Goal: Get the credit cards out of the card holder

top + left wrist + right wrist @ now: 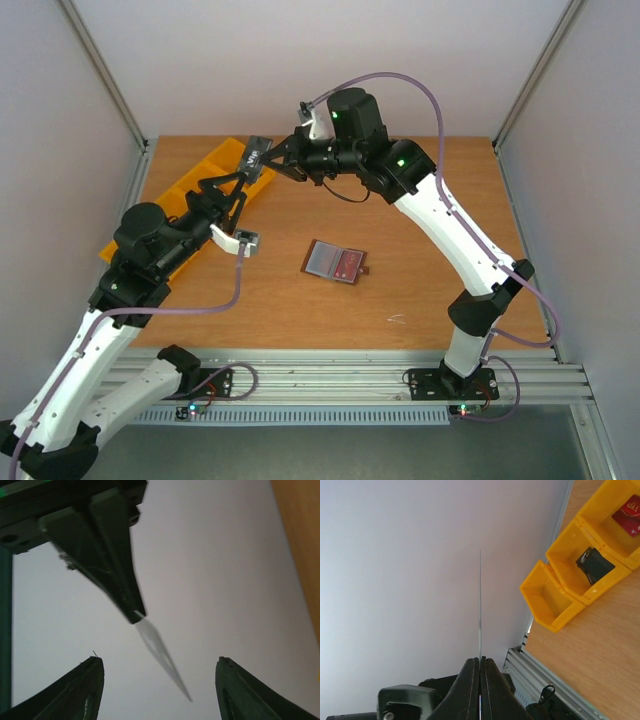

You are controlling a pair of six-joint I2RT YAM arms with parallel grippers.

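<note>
Both arm bases (205, 385) sit at 6 o'clock in the top view, bolted to a ribbed metal rail (330, 385) along the near edge. Beyond it lies a bare orange-brown wooden worktop (430, 220), closed in by pale grey walls (300, 60) with metal posts in the corners. The wallet (335, 262) lies open and flat near the middle of the worktop, with a red card (347, 265) on its right half. A row of yellow bins (180, 190) stands at 10 o'clock, partly hidden by the left arm. The hands meet above the far end of the bins, at about 11 o'clock from the wallet. There the right hand (268, 155) pinches a dark card (257, 150), with the left hand (250, 172) just beside it.

From the left wrist, its two fingers (92, 690) stand spread at 7 and 5 o'clock. The right hand reaches in from 11 o'clock, and the pinched card, blurred and nearly edge-on, slants down into the gap between the fingers. It touches neither. Grey wall fills the background, with a strip of worktop at 2 o'clock.

From the right wrist, its fingers are pressed together at 6 o'clock on the card, which shows as a thin upright line against the wall. At 2 o'clock three bins stand on the worktop. One holds a second red card (627, 512), the middle one holds a black object (594, 565), and the nearest shows only yellow plastic.
</note>
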